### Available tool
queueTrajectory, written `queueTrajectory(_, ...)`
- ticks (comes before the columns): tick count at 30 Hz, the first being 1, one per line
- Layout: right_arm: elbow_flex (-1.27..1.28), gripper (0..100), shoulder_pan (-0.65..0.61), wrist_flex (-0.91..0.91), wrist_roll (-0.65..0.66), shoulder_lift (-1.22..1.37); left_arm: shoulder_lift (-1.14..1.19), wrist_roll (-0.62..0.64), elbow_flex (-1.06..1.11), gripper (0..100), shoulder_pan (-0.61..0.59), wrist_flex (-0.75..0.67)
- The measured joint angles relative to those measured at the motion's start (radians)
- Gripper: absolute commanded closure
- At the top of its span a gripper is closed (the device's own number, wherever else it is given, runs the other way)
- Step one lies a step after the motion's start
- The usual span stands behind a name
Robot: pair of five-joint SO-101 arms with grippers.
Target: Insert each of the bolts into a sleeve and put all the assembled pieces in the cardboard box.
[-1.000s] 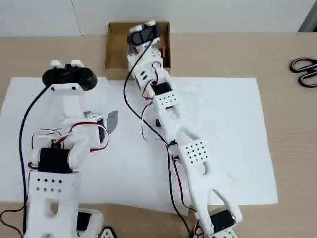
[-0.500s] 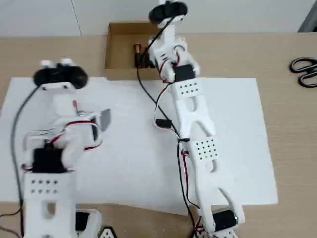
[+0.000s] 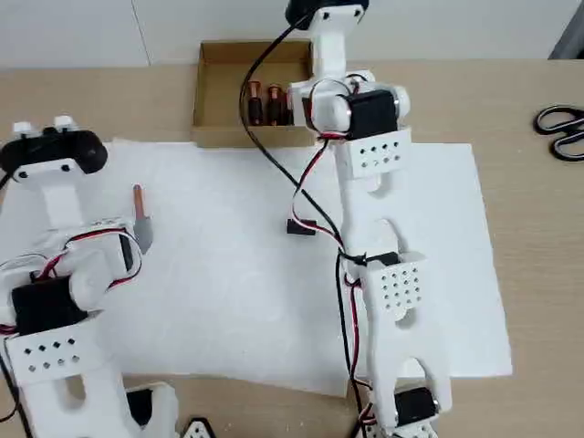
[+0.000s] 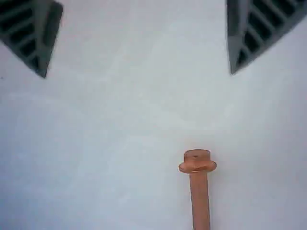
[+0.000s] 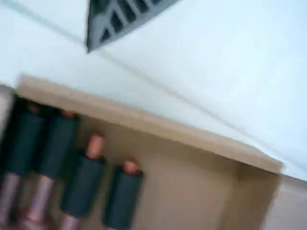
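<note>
A bare copper bolt (image 3: 137, 199) (image 4: 197, 187) lies on the white sheet, its head toward my left gripper (image 3: 142, 233) (image 4: 139, 38). That gripper is open just short of the bolt, with nothing between its fingers. The cardboard box (image 3: 208, 91) (image 5: 192, 139) stands at the table's far edge. Several bolts in dark sleeves (image 3: 265, 103) (image 5: 84, 187) lie side by side in it. My right arm (image 3: 365, 137) stretches out to the box. One finger (image 5: 120, 17) of its gripper hangs over the box's rim, open and holding nothing.
The white sheet (image 3: 228, 283) covers most of the table. A loose black sleeve lies near the sheet's middle. Scissors (image 3: 561, 128) rest at the far right on bare wood.
The right arm lifted out of the box and swung right, leaving the sleeved bolts visible inside. The left arm drew back to the left, uncovering the bare bolt.
</note>
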Motion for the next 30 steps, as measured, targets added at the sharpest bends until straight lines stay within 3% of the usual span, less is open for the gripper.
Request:
queueTrajectory(14, 0.074, 86.6, 0.002, 0.012, 0.038, -0.018, 0.0, 0.0, 0.0, 77, 0.0, 0.0)
queueTrajectory(30, 0.931, 86.5, 0.002, 0.012, 0.097, -0.47, 0.0, 0.0, 0.0, 77, 0.0, 0.0)
